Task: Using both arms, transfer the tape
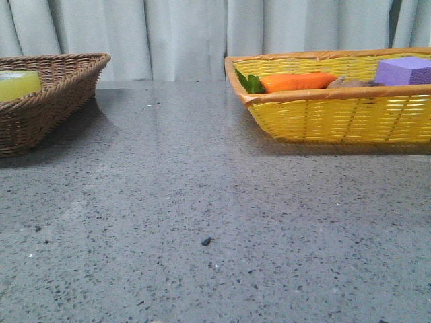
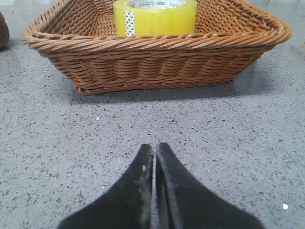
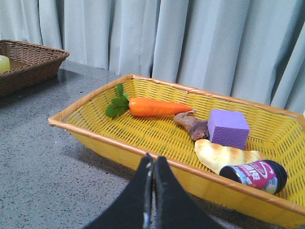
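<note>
While both pairs of fingers are pressed shut on nothing, the left gripper hangs over bare table facing the brown basket, where the tape stands untouched. The right gripper waits before the yellow basket holding the carrot and purple block. Judging by this, nothing is done: pickup, handover and placing all remain

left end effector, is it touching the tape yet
Apart. The left wrist view shows the left end effector closed over bare table, while the tape sits inside the brown basket beyond it.
</note>
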Controlling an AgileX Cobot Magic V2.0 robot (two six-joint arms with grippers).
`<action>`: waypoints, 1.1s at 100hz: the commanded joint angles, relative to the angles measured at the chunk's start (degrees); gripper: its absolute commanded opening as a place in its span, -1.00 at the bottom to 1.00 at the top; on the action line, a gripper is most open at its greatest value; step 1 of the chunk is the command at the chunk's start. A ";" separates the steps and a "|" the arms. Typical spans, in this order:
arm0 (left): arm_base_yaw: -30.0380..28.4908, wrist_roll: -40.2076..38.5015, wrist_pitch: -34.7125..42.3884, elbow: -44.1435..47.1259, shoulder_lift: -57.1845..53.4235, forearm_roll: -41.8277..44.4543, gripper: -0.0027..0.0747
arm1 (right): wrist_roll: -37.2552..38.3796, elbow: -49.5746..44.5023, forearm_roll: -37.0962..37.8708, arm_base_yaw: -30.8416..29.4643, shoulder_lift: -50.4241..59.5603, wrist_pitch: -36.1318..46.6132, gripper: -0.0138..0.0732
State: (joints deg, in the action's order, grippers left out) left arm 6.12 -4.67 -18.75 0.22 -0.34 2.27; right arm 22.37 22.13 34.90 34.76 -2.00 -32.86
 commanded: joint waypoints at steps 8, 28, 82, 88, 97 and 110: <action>-0.06 -0.64 3.17 0.55 -1.75 -0.50 -0.98 | -0.14 1.41 2.08 -0.42 -0.73 3.84 -0.85; -0.06 -0.64 3.17 0.55 -1.75 -0.50 -0.98 | -0.14 1.41 2.08 -0.42 -0.73 3.84 -0.85; -0.06 -0.64 3.17 0.55 -1.75 -0.50 -0.98 | -0.14 -10.23 1.24 -19.23 -0.73 34.24 -0.85; -0.06 -0.64 3.17 0.55 -1.75 -0.50 -0.98 | -0.14 -12.19 -2.47 -23.26 -0.73 39.51 -0.85; -0.06 -0.64 3.17 0.55 -1.75 -0.50 -0.98 | -0.40 -14.77 -7.28 -28.07 -0.73 45.33 -0.85; -0.06 -0.64 3.17 0.55 -1.75 -0.50 -0.98 | -4.97 -18.90 -14.66 -32.05 -0.73 50.48 -0.85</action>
State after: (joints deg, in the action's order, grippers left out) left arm 6.12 -4.67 -18.84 0.22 -0.34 2.24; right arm 20.68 3.82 25.39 4.78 -2.00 9.95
